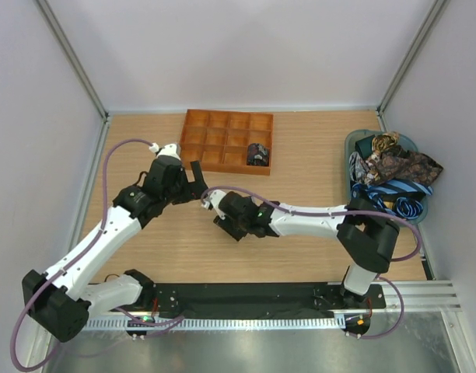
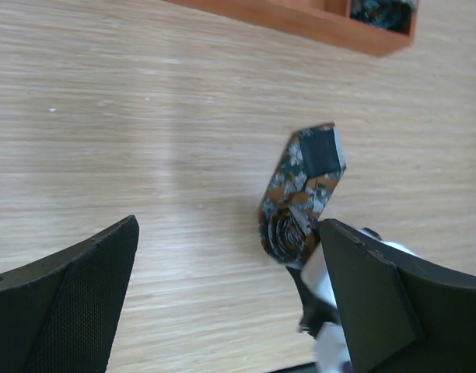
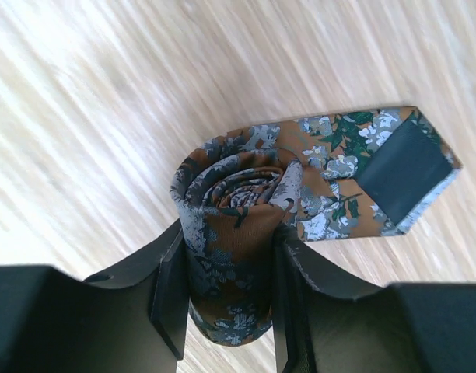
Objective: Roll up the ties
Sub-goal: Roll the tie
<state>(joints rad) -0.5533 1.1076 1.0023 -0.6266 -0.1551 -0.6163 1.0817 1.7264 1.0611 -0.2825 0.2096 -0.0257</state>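
1. The wooden worktop (image 1: 308, 167) carries an orange gridded tray (image 1: 222, 167) at its far edge and a teal basket (image 1: 351, 144) at its right edge.
2. Unrolled ties (image 1: 397, 167), paisley and blue-striped, lie heaped in the basket.
3. One finished roll (image 1: 257, 154) sits in the tray's near right compartment.
4. The left gripper (image 2: 230, 233) hangs with its fingers wide apart and nothing between them, just beside the work.
5. The right gripper (image 3: 226, 272) is clamped across the sides of a paisley coil (image 3: 238, 202) over the middle of the worktop, near the tray's near edge. Whether the coil touches the wood I cannot tell.
6. The coil is brown with grey-blue and green flowers, wound in a snug spiral.
7. Its pointed tail end (image 3: 401, 167), with dark backing, sticks out loose. The fabric looks light, soft and slippery, so it would likely spring open. Best hold across the whole coil, pinning the tail.
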